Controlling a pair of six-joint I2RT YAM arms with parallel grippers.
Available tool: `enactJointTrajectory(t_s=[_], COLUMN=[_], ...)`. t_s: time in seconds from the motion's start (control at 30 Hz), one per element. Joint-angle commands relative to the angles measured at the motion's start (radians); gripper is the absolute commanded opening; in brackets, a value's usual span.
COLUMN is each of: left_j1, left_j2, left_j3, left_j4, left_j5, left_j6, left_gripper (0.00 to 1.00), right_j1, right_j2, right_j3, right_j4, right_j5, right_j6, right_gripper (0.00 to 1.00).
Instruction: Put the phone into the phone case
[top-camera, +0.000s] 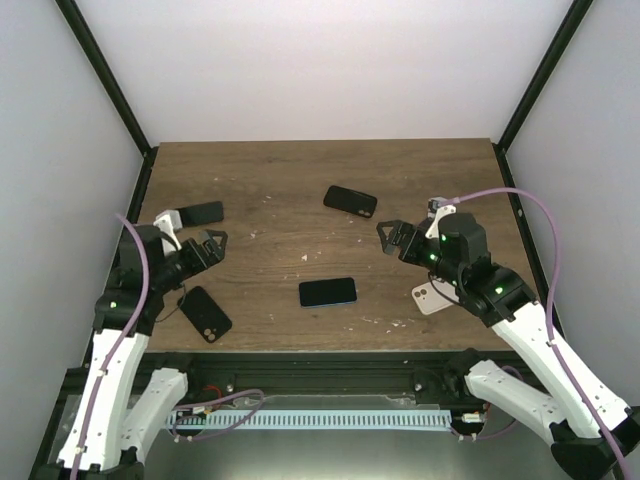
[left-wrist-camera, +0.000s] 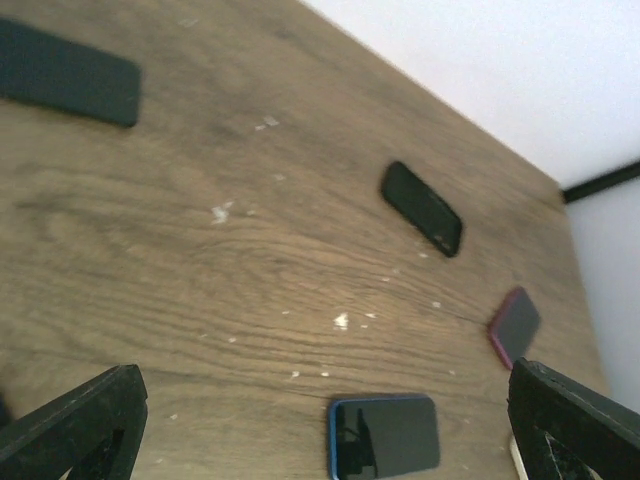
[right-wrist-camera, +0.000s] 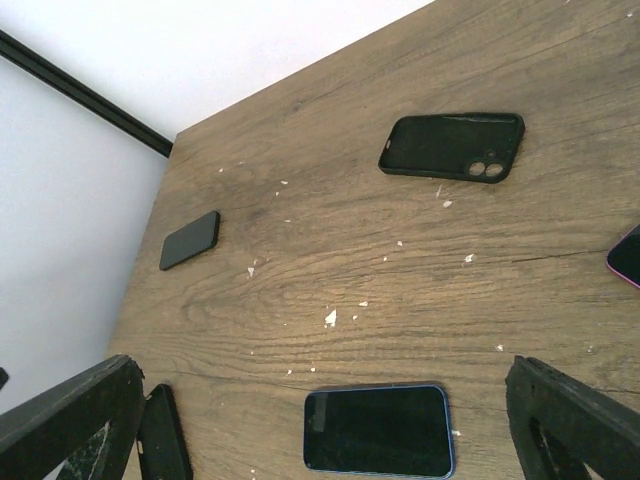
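Note:
A phone with a blue rim (top-camera: 327, 292) lies screen up near the table's front middle; it also shows in the left wrist view (left-wrist-camera: 385, 436) and the right wrist view (right-wrist-camera: 378, 430). An empty black phone case (top-camera: 350, 200) lies at the back middle, its camera cut-out visible (right-wrist-camera: 452, 146), also in the left wrist view (left-wrist-camera: 422, 208). My left gripper (top-camera: 205, 247) is open and empty, left of the phone and above the table. My right gripper (top-camera: 393, 238) is open and empty, right of the phone and in front of the case.
A black phone (top-camera: 200, 213) lies at the far left. Another black case (top-camera: 204, 314) lies front left. A white phone or case (top-camera: 432, 295) lies under my right arm. A red-rimmed phone (left-wrist-camera: 514, 325) lies at the right.

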Motion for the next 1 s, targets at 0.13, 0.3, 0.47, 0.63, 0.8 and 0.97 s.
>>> enactJointTrajectory(t_s=[0.13,0.3,0.47,0.63,0.8,0.97], left_j1=[0.015,0.062,0.115,0.121,0.122,0.122], left_j2=[0.172,0.271,0.335,0.427,0.495,0.532], left_j3=[-0.012,-0.084,-0.188,-0.236,-0.283,-0.315], left_j4=[-0.15,-0.153,-0.088,-0.049,-0.009,0.017], left_j5=[-0.328,-0.404,-0.392,-0.445,-0.472,-0.464], left_j6=[-0.161,-0.23,-0.321,-0.385,-0.418,-0.417], left_gripper=[0.99,0.94,0.73,0.54,0.48,0.47], right_j1=[-0.006,-0.006,-0.006,-0.005,-0.007,-0.006], right_j2=[-0.016,-0.024,-0.048,-0.079,-0.076,-0.075], right_j3=[-0.006,-0.003,-0.014,-0.036,-0.035,-0.047], right_j4=[0.011,0.008,0.013,0.032,0.026,0.022], right_j5=[-0.009,-0.007,-0.005,-0.015,-0.029,-0.027], right_j6=[0.007,0.003,0.002,0.002,0.002,0.023], right_gripper=[1.0,1.0,1.0,1.0,1.0,1.0])
